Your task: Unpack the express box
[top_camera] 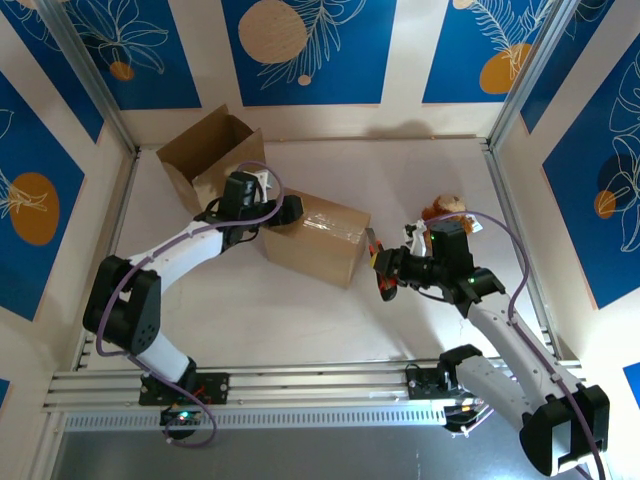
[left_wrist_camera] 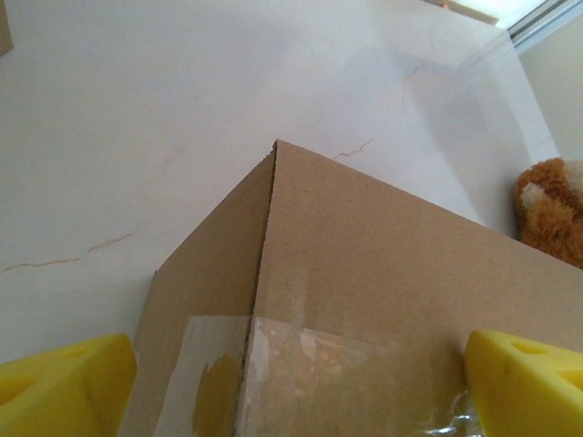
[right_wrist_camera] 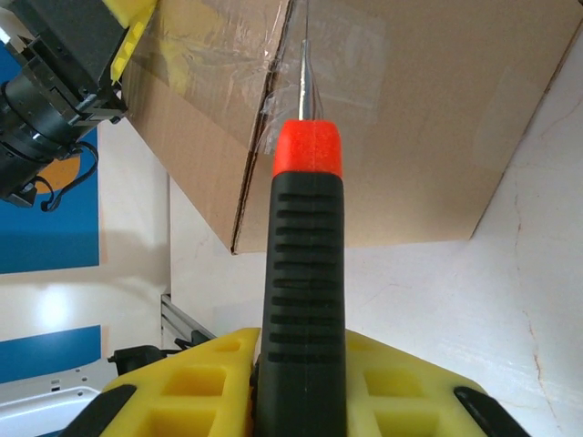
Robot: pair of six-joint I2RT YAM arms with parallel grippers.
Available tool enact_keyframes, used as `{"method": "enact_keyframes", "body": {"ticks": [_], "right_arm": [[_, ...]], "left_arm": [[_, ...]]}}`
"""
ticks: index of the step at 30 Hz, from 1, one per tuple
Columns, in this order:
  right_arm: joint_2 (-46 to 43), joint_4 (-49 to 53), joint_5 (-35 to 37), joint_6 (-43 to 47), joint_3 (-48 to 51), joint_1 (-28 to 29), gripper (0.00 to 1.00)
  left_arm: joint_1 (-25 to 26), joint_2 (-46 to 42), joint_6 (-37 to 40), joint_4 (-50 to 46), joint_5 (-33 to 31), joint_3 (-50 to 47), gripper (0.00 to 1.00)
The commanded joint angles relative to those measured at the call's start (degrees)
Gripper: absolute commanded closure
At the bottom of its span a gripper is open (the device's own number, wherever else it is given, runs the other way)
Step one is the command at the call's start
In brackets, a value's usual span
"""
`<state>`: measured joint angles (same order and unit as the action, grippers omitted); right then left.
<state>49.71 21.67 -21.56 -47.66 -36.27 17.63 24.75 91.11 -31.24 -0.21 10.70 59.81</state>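
Over express box (top_camera: 320,240), left gripper (top_camera: 290,210) spread, right gripper (top_camera: 388,272) clamping knife (right_wrist_camera: 305,273) nearby

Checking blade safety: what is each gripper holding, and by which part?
Right gripper: box cutter, by its black handle. Left gripper: nothing, jaws open at the cardboard box.

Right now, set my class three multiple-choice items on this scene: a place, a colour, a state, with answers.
1. The open cardboard box stands where on the table? A back left; B front right; C centre front.
2. The band under the blade of the cutter is: A green; B orange-red; C white.
3. The right gripper is: A open; B shut on the cutter; C shut on nothing.
Answers: A, it sits in that corner; B, clear at the right wrist; B, yellow fingers clamp its handle.
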Motion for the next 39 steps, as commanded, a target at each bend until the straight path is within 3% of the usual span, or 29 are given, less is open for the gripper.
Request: {"method": "enact_keyframes", "body": {"ticks": [1,15,39], "right_arm": [[-0.52,-0.82,-1.23,-1.19,0.98,0.66,1.00],[-3.11,2.53,-1.10,-0.62,-0.88,-1.22,1.00],[-0.53,-1.56,-2.84,-1.62,-1.76,-0.40,1.00]], "left_arm": [[0.03,2.09,-0.22,-5.32,-2.41,-3.73,0.08],[0.30,0.69,2.59,-10.79,-7.67,-3.52,0.08],[0.31,1.34,2.50,-10.45,-6.92,-3.26,0.08]]}}
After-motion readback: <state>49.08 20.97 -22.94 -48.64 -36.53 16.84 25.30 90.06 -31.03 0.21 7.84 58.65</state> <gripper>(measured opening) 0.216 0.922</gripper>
